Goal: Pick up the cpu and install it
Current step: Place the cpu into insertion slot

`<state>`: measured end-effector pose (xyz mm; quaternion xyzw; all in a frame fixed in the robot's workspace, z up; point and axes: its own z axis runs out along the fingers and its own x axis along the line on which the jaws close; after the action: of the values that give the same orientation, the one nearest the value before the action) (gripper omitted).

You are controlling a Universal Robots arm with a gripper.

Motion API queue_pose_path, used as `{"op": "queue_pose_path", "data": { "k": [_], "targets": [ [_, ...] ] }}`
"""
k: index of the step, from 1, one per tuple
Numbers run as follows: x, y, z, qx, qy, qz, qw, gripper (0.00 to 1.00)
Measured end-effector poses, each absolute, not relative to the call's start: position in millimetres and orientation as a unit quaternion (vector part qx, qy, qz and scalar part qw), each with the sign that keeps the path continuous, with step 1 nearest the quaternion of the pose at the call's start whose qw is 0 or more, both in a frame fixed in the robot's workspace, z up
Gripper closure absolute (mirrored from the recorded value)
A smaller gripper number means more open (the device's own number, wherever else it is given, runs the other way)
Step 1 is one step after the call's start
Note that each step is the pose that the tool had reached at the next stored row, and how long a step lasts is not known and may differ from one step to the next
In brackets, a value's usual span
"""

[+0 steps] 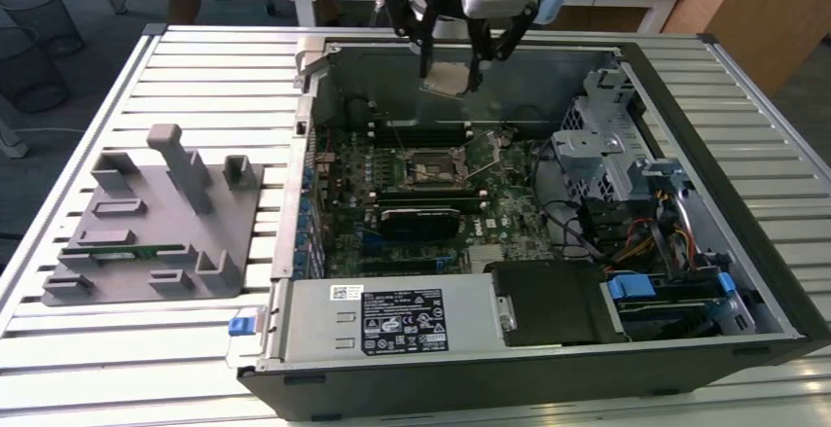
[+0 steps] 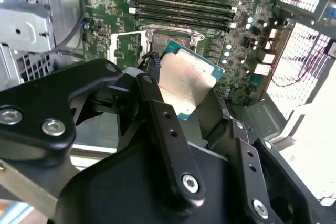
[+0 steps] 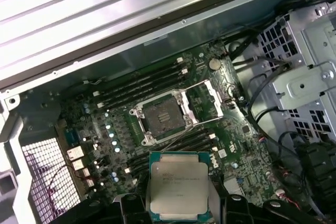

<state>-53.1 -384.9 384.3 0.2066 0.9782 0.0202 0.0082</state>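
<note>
Grip: my black two-finger gripper (image 1: 450, 75) is clenched on the small flat square cpu (image 1: 451, 79) w/ shiny silver top and pale-green edge; fingers (image 2: 157, 111) pinch two opposite edges, prob. so the contact face stays untouched
Cpu pos: in the air over the far part of the open black computer case (image 1: 766, 291), above the green motherboard (image 1: 389, 189); touches only my fingers
Socket: square black socket (image 3: 164, 116) w/ metal frame flipped open, well apart from the cpu; looks empty, so not installed yet
Writing: printed lines on the cpu lid; white printed sticker (image 1: 403, 322) on the grey power-supply box (image 1: 325, 335); text left unread
Aside: grey plastic fixture (image 1: 143, 223) on the slatted metal table (image 1: 195, 67) holds a long green memory stick (image 1: 124, 250); not my part
</note>
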Motion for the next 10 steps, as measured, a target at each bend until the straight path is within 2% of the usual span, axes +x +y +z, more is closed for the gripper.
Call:
{"op": "queue_pose_path", "data": {
  "k": [10],
  "targets": [
    [-53.1, -384.9, 382.3, 0.27, 0.963, 0.016, 0.01, 0.47]
  ]
}}
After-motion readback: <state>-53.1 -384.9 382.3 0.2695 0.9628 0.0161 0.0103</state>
